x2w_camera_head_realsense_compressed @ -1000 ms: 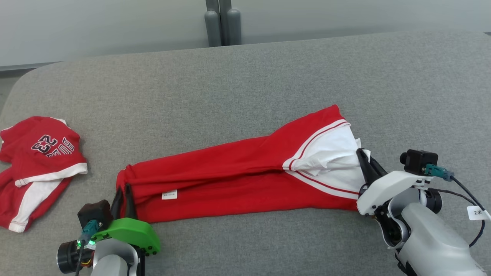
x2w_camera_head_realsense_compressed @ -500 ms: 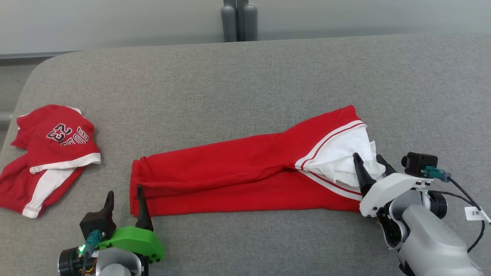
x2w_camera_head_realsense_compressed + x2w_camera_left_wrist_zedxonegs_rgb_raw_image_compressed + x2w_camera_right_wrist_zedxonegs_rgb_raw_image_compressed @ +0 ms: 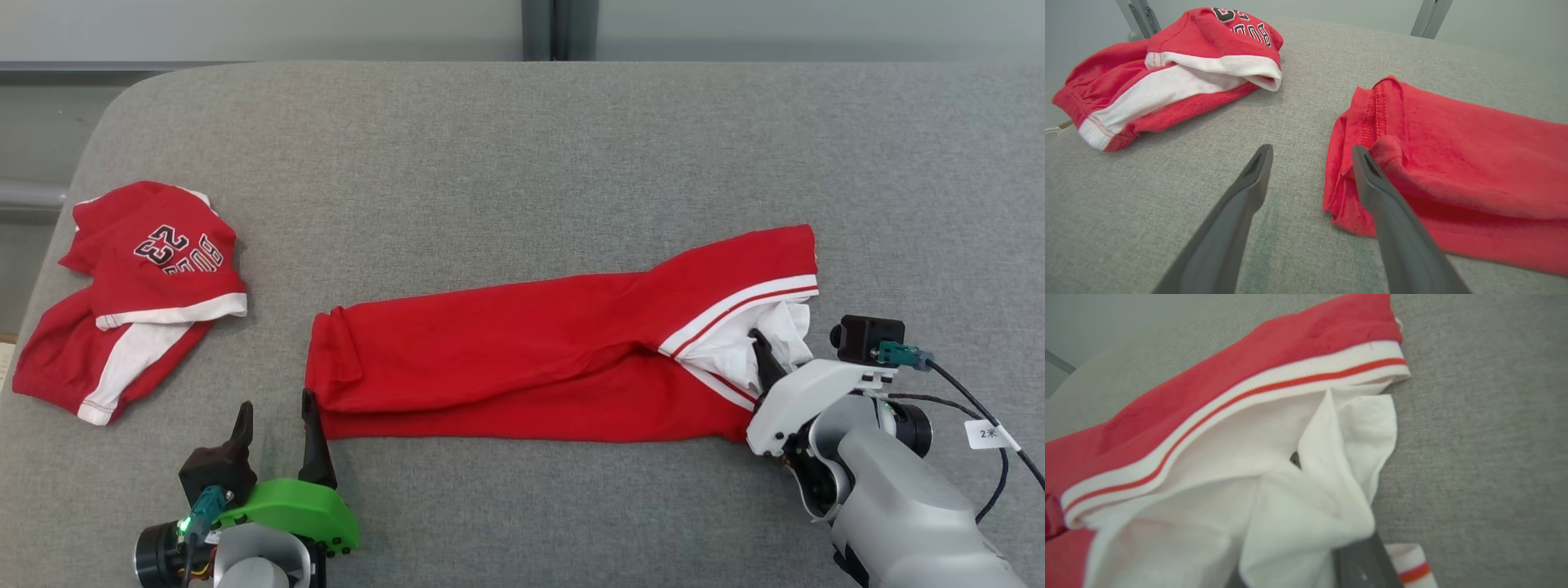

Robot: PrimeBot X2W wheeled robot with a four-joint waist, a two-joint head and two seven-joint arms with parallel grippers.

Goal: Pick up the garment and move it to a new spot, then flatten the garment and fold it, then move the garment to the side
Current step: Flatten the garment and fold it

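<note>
Two red garments lie on a grey upholstered surface (image 3: pixel 522 163). The long red garment (image 3: pixel 522 359), folded lengthwise into a narrow band, stretches across the middle of the head view from centre left to centre right. Its right end carries a white trim with a red stripe (image 3: pixel 1274 386), and bunched white fabric (image 3: pixel 1298 506) spills out there. A second red garment (image 3: pixel 147 278) with white panels and black lettering sits crumpled at the left edge of the frame, well apart from the first.

At the lower left of the head view the left gripper (image 3: pixel 276 402) has its fingers spread wide, with bare grey cloth between them. In the left wrist view its right-hand finger (image 3: pixel 1372 179) overlaps the hemmed end of the long red garment (image 3: pixel 1453 163); the other stands clear of it.

The right gripper (image 3: pixel 771 355), at the lower right of the head view, is pushed into the white fabric. One dark finger (image 3: pixel 1359 559) shows beneath the folds in the right wrist view. With its tips buried in cloth, I cannot tell whether its jaws are pinching the fabric or merely resting in it.
</note>
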